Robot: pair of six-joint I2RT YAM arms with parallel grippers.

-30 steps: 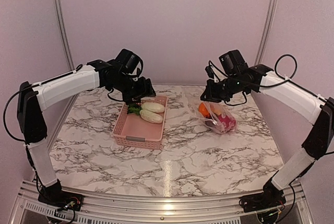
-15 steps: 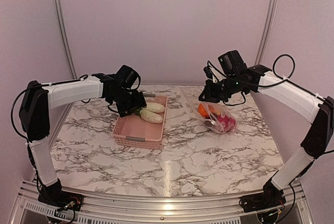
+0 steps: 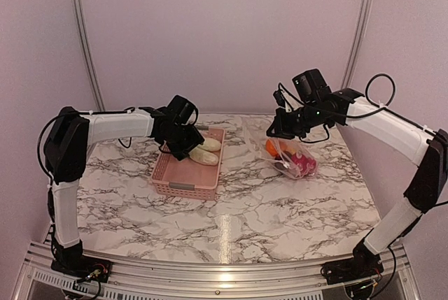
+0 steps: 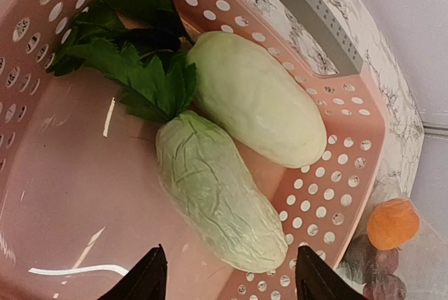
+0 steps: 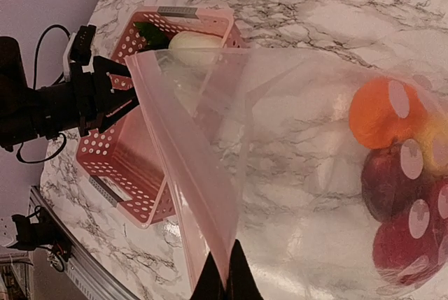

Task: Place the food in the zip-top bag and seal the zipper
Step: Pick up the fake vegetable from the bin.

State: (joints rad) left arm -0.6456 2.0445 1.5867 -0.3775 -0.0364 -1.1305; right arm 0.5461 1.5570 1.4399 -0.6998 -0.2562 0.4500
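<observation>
Two white oblong vegetables, one smooth [image 4: 255, 97] and one ribbed [image 4: 217, 188], lie with the leafy green [image 4: 133, 55] in the pink basket [image 4: 350, 125]. My left gripper [image 4: 227, 282] is open just above the ribbed one's end, one finger on each side, and it also shows in the top view [image 3: 183, 143]. My right gripper [image 5: 227, 275] is shut on the mouth edge of the clear zip-top bag [image 5: 301, 195], lifting it open. The zipper strip [image 5: 178, 153] is unsealed. Inside the bag lie an orange [image 5: 381, 111], a dark purple [image 5: 392, 181], a red [image 5: 406, 240] and a yellow piece [image 5: 437, 139].
The basket [image 3: 185, 177] stands left of centre on the marble table. The bag [image 3: 290, 156] lies to its right, under my right gripper [image 3: 274, 132]. The back wall and two metal posts stand close behind.
My left gripper has dropped from above the basket's far end down into it, over the white vegetables. The right gripper and bag have barely moved.
</observation>
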